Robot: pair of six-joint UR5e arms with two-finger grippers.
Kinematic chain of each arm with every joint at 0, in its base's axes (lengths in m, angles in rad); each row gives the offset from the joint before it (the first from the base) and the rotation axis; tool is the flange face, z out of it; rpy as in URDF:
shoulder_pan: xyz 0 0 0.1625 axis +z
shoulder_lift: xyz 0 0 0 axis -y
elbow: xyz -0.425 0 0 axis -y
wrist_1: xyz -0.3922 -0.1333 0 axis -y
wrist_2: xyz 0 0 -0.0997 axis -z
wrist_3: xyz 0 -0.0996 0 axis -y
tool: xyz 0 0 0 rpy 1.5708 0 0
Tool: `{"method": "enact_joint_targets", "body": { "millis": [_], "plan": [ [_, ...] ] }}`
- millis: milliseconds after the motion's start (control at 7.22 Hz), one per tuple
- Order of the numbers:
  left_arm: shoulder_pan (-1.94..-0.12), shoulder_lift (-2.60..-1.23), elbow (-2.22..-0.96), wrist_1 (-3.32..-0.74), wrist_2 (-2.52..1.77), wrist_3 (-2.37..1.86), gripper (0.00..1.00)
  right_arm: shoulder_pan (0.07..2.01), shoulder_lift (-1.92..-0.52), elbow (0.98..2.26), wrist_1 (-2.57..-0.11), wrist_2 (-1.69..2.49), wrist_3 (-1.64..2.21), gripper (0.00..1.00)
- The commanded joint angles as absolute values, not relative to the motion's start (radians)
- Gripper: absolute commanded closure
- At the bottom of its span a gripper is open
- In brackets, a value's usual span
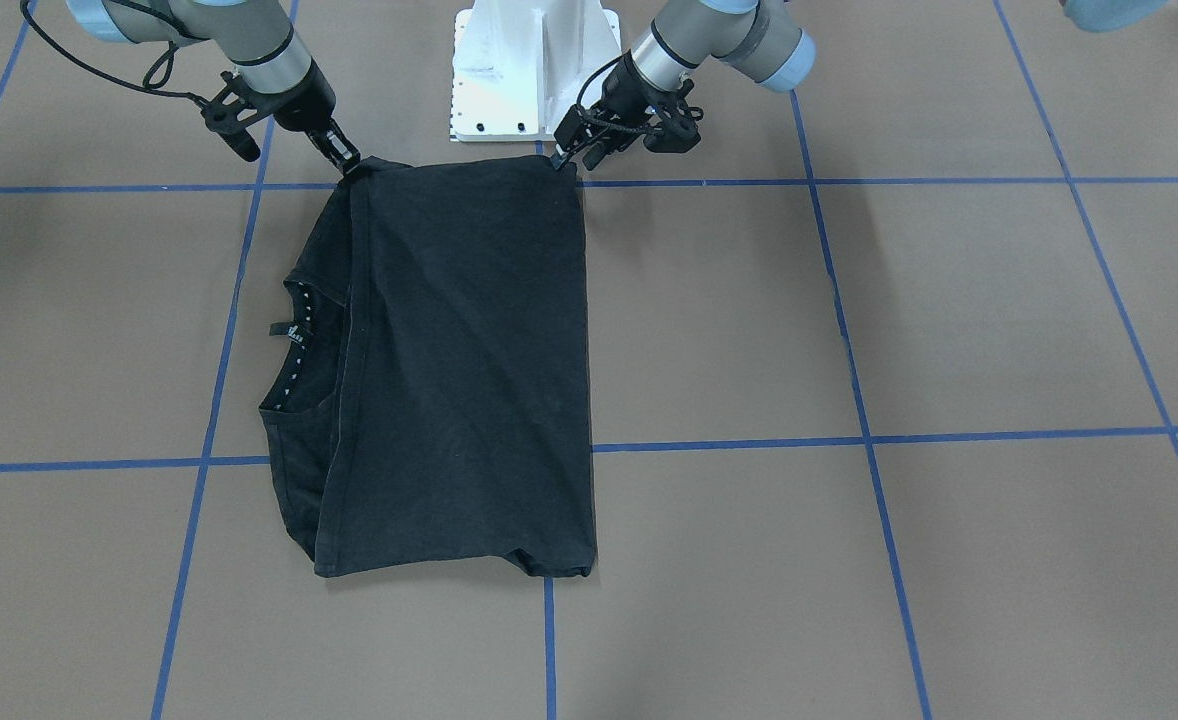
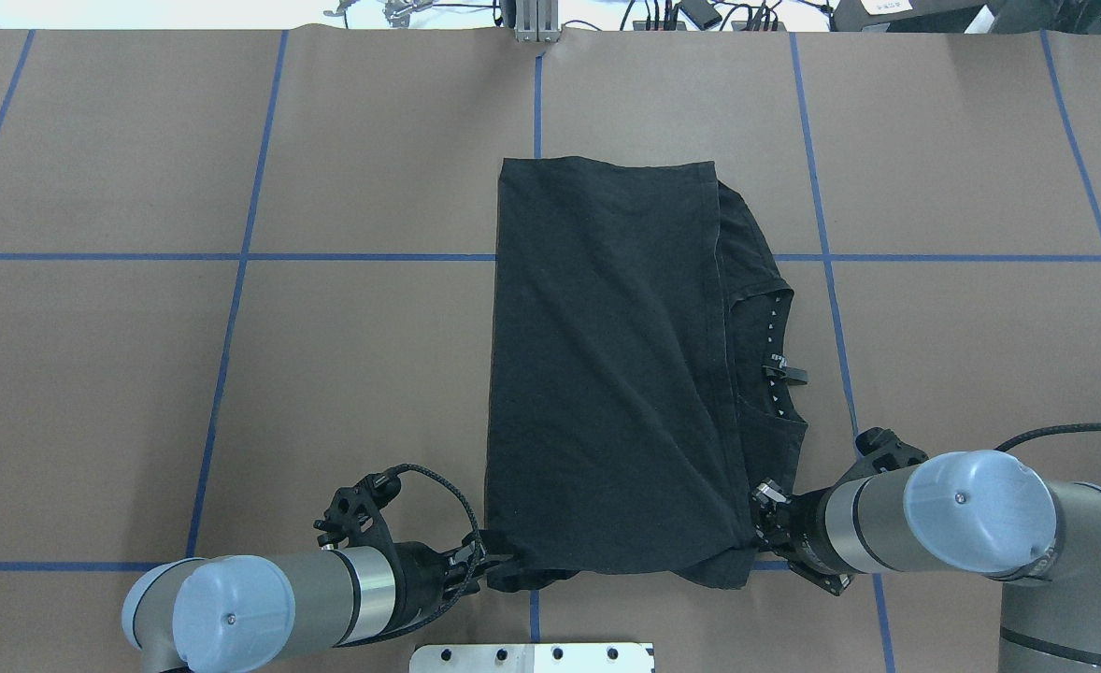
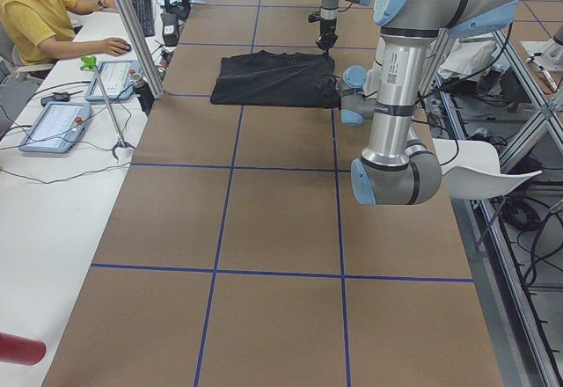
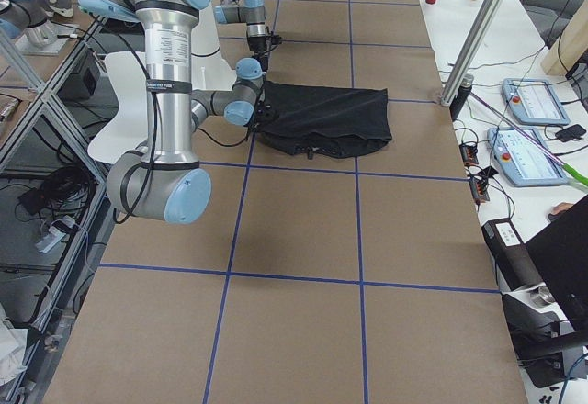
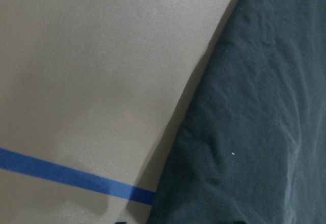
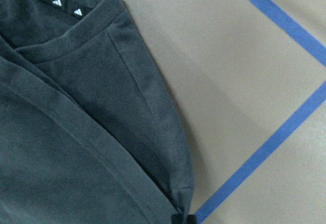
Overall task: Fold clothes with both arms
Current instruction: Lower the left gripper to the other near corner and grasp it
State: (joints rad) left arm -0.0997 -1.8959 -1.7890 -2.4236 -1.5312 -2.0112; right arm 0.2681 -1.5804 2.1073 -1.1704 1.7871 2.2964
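**T-shirt** (image 1: 469, 350), black, one. It is laid flat on the brown table (image 1: 949, 320), directly out from the white base (image 1: 534, 70), with its nearest edge just short of the base plate. An upper layer is folded across the garment and covers most of it. The neckline (image 1: 294, 345), with an inner strip of small white marks and a small tab, is left exposed on the side lying to the robot's right of the base. The far edge is well apart from the base. Blue tape lines (image 1: 849, 438) on the table are crossed by the cloth.

**Left gripper** (image 1: 561, 157), black, two-finger. It is set low beside the base, on the robot's left, at the shirt corner nearest the base on that side. The fingertips are still open, closing upon that corner. In the left wrist view, dark cloth is shown at the right and bare table with one blue line at the left. The fingertips are barely shown at the lower edge.

**Right gripper** (image 1: 347, 160), black, two-finger. It is set low beside the base, on the robot's right, at the other near corner of the shirt. The fingers are clamped on the cloth where the folded layers meet, and the corner is gathered into a slight peak. In the right wrist view, the hemmed corner is seen ending at the fingertips, just beside a blue line.
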Motion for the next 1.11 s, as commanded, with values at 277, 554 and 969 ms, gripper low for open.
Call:
{"method": "enact_joint_targets", "body": {
  "millis": [277, 554, 969],
  "plan": [
    [-0.100, -1.919, -1.766, -2.425, -1.520, -2.011, 0.44, 0.275, -1.582, 2.108, -1.169, 1.789, 2.295, 1.00],
    [-0.103, -1.921, -1.763, -2.425, -1.520, -2.011, 0.92, 0.276, -1.582, 2.106, -1.170, 1.789, 2.295, 1.00],
    [-0.129, -1.905, -1.836, -2.422, -1.526, -2.008, 1.00, 0.278, -1.582, 2.106, -1.170, 1.790, 2.295, 1.00]
  ]
}}
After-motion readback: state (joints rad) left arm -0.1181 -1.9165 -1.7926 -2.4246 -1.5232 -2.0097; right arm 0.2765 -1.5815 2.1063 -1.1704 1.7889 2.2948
